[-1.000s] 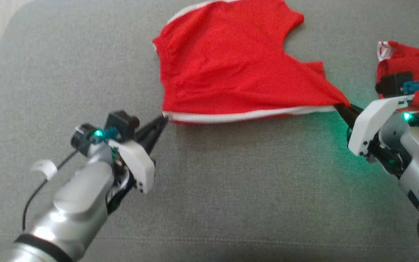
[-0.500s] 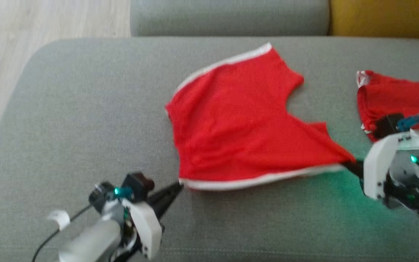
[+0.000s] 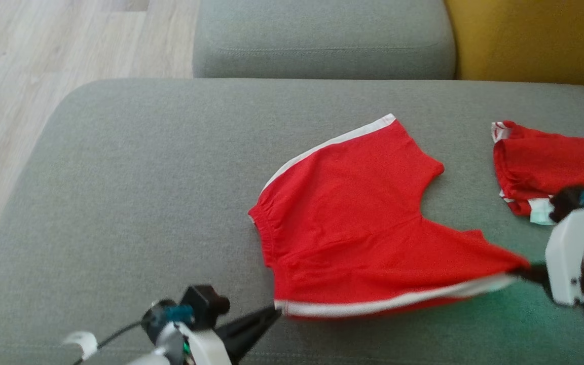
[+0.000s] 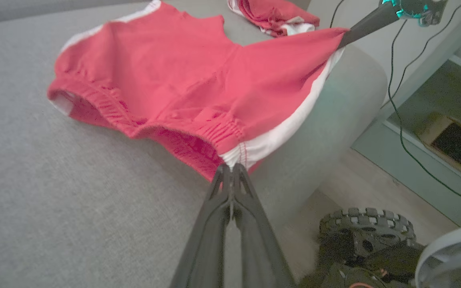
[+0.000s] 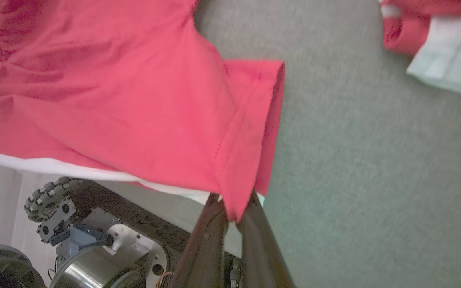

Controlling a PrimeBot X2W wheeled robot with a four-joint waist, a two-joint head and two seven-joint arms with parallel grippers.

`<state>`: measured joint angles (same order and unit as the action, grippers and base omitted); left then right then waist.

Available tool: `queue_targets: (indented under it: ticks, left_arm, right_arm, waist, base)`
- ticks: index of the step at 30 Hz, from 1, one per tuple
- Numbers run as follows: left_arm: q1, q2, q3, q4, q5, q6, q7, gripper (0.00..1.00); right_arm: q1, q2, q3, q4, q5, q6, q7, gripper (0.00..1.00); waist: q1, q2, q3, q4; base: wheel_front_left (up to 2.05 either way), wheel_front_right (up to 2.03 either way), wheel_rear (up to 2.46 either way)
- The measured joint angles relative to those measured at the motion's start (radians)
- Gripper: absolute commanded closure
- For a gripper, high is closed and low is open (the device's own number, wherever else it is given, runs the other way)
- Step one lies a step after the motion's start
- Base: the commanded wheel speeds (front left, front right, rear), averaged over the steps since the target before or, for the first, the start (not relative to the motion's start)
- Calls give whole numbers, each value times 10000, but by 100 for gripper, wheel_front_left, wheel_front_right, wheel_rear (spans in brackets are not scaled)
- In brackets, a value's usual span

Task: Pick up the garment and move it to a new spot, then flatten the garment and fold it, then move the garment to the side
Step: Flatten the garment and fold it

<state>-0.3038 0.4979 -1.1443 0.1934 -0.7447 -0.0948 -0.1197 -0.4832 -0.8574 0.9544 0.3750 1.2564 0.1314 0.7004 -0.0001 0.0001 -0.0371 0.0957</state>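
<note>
My left pincer [image 3: 273, 313] clamps the waistband corner and my right pincer [image 3: 524, 272] the leg hem of the red shorts [image 3: 363, 228], stretched between them on the grey sofa cushion [image 3: 135, 177].

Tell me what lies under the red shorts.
The grey sofa cushion shows all around the red shorts, so they rest on it. Whatever lies beneath the cloth itself is covered.
</note>
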Motion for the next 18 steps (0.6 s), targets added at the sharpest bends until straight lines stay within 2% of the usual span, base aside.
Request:
queue_targets:
  ticks: [4,9,12,18]
  left_arm:
    - [-161,119,370,-579,-142,240,13,100]
    - [-1008,27,821,-817,-151,337,48,100]
    - [-1667,-165,1039,-719,-150,336,-12,100]
    - [-2682,-984,1277,274,-144,222,-426,100]
  right_arm:
    - [-453,-12,-589,-257,4,2,236,100]
    - [-1554,190,-1354,-84,-140,2,901,100]
    - [-2337,474,-1756,265,-384,0,1406,100]
    - [-3834,991,-2391,1273,-1252,0,2311,100]
  waist:
    - [0,0,163,137]
    - [0,0,670,370]
    - [0,0,1073,547]
    - [0,0,2020,980]
  base:
    - [0,0,0]
    - [0,0,0]
    - [0,0,0]
    - [0,0,0]
